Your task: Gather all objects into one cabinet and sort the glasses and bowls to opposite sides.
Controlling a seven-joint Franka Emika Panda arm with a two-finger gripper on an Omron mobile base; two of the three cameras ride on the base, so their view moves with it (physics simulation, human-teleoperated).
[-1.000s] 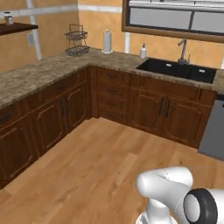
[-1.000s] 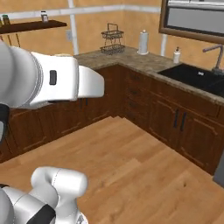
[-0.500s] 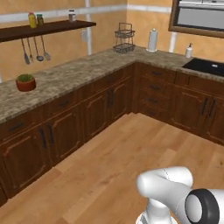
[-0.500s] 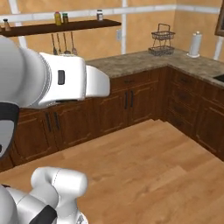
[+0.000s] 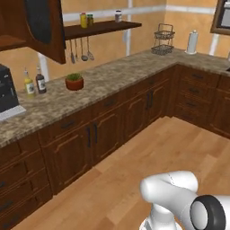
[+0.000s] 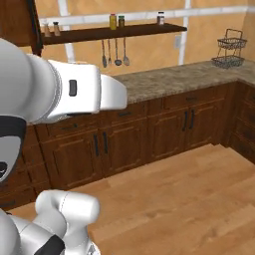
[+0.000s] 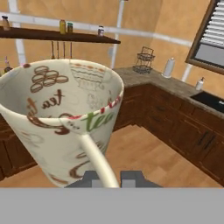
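A cream mug point(image 7: 61, 118) printed with brown "tea" lettering and coffee-bean patterns sits large in the hand view, its loop handle point(image 7: 98, 162) turned toward the camera. My gripper point(image 7: 111, 178) is shut on the mug by its handle, and the grey fingertips point(image 7: 92, 178) show just below it. The dark reddish-brown wall cabinet point(image 5: 42, 27) hangs at the upper left of the left base view, door swung open. Its edge point(image 6: 17, 22) shows at the top left of the right base view. The bowl and the other mugs are out of view.
A black coffee machine point(image 5: 6, 92), two bottles point(image 5: 33, 83) and a potted plant point(image 5: 74, 82) stand on the granite counter point(image 5: 112, 78). A wall shelf point(image 5: 101, 28) carries jars with utensils hung beneath. A wire basket point(image 5: 162, 42) and paper towel roll point(image 5: 192, 42) stand far right. My arm point(image 6: 60, 94) covers the left.
The whole scene has slid right as the base turned left: the sink has left the view, and the coffee machine and wall cabinet have come in. The mug stays in the gripper.
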